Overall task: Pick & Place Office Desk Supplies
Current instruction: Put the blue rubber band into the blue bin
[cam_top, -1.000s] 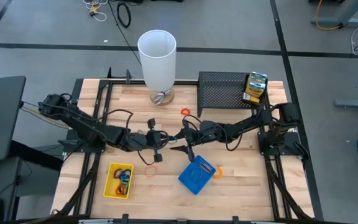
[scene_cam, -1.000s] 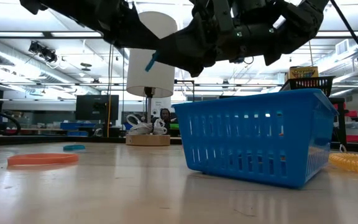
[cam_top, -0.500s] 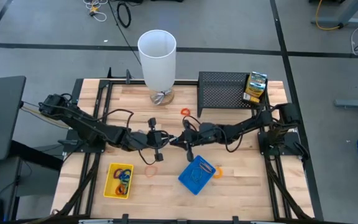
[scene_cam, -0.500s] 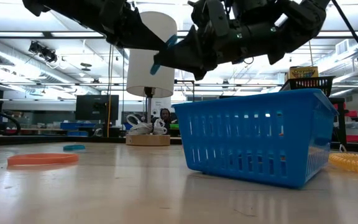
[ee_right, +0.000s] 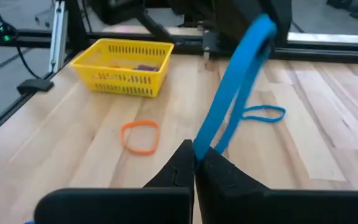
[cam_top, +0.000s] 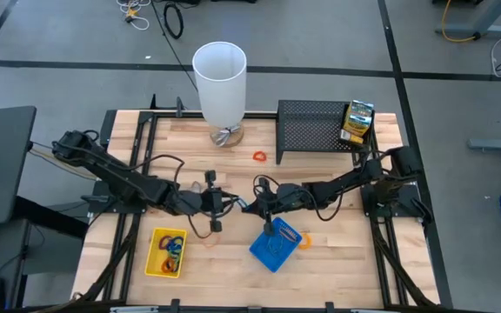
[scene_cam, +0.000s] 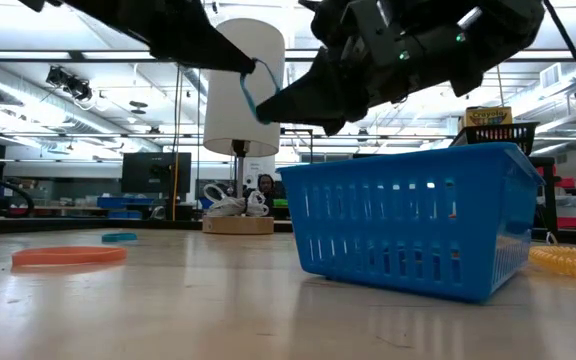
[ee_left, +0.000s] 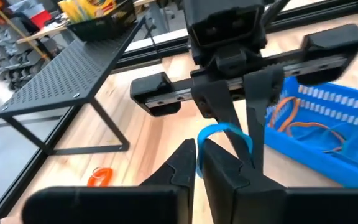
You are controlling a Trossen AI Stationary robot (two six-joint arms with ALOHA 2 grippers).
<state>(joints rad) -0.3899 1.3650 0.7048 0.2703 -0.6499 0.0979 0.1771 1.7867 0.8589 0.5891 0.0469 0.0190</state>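
Note:
A blue rubber band hangs in the air between my two grippers above the middle of the table. My left gripper comes from the table's left and has just begun to open at one end of it. My right gripper faces it from the right and is shut on the other end. Just near of them stands the blue tray with orange bands inside. The yellow tray with several bands stands at the near left. An orange band and another blue band lie flat on the wood. My left gripper is letting go of one end of the band loop with its two fingers, which lie about level and point toward the table's right. The band is clear of the table. My right gripper pinches the loop's other end between its two fingers, both strands together. Its fingers point toward the table's left. The band runs slack from them to the left gripper.
A tall white cylinder stands at the far edge, with the black mesh rack to its right and a printed box on the rack. An orange loop lies by the rack and a light orange band beside the blue tray.
My right gripper has moved in on the blue band held by my left gripper and shut on its free end. Both grippers have shifted a little toward the near edge. The band, which stuck out short from the left fingers, now runs slack between the two.

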